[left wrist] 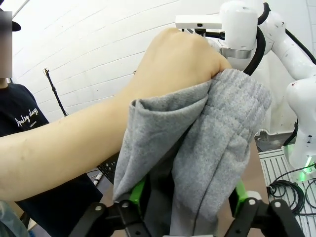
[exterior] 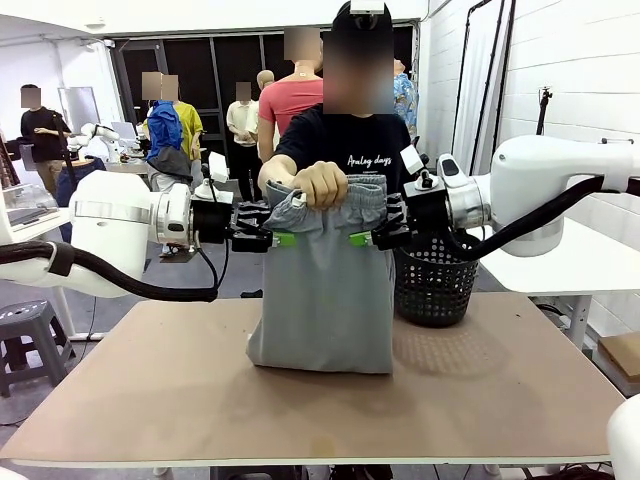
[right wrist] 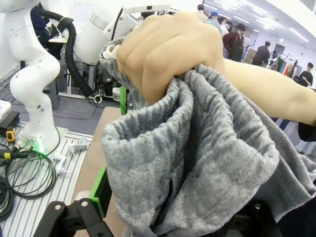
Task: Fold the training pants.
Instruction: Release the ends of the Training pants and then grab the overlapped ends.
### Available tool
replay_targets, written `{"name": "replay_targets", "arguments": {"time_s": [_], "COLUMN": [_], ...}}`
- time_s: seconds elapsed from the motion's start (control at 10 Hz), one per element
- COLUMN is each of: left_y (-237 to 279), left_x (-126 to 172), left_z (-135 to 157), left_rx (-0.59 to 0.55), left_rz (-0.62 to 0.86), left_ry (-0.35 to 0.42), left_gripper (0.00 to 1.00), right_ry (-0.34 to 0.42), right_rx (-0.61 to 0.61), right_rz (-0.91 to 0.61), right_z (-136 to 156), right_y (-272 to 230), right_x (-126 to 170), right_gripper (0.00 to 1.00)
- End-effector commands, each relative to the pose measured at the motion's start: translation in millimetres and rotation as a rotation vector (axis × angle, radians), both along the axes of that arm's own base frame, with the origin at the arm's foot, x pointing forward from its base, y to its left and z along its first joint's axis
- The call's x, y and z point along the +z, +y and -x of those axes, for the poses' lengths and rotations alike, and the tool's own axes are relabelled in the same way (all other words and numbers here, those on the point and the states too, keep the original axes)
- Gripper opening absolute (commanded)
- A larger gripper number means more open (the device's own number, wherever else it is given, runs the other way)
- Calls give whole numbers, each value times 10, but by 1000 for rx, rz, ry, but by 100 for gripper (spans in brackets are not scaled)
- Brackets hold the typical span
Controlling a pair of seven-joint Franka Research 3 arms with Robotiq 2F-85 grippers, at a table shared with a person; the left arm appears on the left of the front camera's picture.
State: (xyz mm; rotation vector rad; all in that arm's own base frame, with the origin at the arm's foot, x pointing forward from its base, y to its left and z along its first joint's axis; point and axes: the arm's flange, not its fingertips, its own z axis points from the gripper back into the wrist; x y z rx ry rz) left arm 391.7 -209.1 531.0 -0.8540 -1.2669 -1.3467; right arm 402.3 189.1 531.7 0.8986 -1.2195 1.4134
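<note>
The training pants [exterior: 322, 300] hang between my arms, hem on the counter [exterior: 150, 380], waistband bunched in the person's hand [exterior: 322, 184]. My left fingers [exterior: 272, 238] stand spread around the fabric's edge, not pinching. My right fingers [exterior: 366, 238] have not closed either. Best to clamp both sides level, just under the waistband.

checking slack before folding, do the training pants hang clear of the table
No, the training pants hang from the person's hand with their lower end resting on the table.
</note>
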Motion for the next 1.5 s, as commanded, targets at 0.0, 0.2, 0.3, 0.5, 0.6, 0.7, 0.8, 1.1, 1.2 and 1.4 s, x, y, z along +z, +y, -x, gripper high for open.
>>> {"name": "replay_targets", "arguments": {"time_s": [0.0, 0.2, 0.3, 0.5, 0.6, 0.7, 0.8, 1.1, 1.2, 1.4], "left_y": [32, 45, 42, 62, 98, 117, 147, 219, 241, 267], "left_x": [-20, -27, -40, -48, -49, -50, -45, -38, -53, -74], "left_z": [-22, -30, -33, -25, -15, -6, 8, 16, 22, 19], "left_rx": [9, 12, 12, 18, 27, 36, 47, 73, 79, 90], "left_rz": [35, 44, 41, 36, 46, 51, 55, 54, 53, 46], "left_ry": [19, 21, 25, 13, 13, 10, 8, -2, 1, 3], "left_gripper": [100, 100, 100, 100, 100, 100, 100, 100, 100, 100], "right_ry": [11, 25, 31, 39, 43, 43, 45, 45, 42, 35], "right_rx": [-20, -22, -29, -62, -71, -81, -91, -117, -128, -157], "right_rz": [-12, -35, -37, -33, -31, -30, -30, -31, -36, -47], "right_z": [-5, -8, -12, -4, 5, 24, 53, 125, 145, 195], "right_y": [13, 17, 16, -8, -17, -39, -69, -147, -175, -268], "right_x": [-8, -25, -30, -29, -36, -40, -41, -45, -33, -14], "right_gripper": [100, 100, 100, 100, 100, 100, 100, 100, 100, 100]}}
